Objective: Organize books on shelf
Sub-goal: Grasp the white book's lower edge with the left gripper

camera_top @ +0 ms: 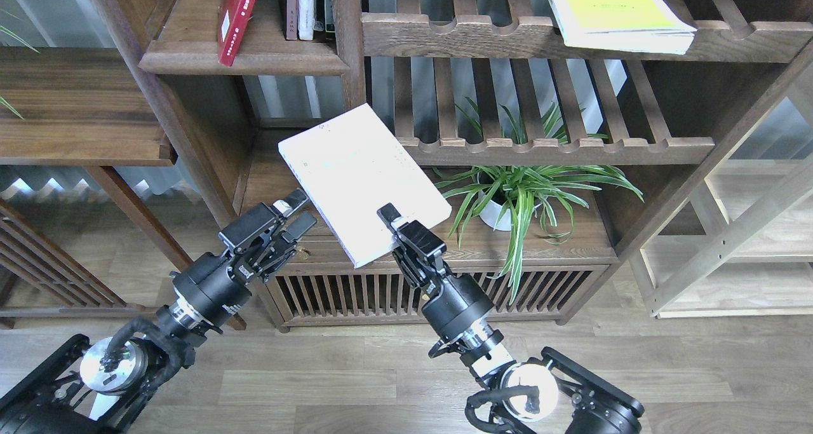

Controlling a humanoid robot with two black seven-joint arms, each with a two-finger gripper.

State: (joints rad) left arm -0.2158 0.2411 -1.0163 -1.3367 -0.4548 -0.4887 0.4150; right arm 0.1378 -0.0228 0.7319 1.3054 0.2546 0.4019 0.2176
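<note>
While the right gripper [389,217] is clamping the near edge of the white book [362,180], that book is tilting in the air before the bookcase. The left gripper [300,210], fingers wide apart, is hovering just beside its lower left edge; the red book [236,16] is leaning on the shelf [244,61].

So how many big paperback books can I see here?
3: the red book on the top-left shelf, the yellow-green book top right, the white book in the right gripper.

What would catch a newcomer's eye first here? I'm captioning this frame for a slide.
The large white-covered book, held tilted in mid-air at centre by the right gripper clamped on its lower edge. Next, the yellow-green book lying flat on the slatted rack at top right, and the green potted plant beneath it.
</note>
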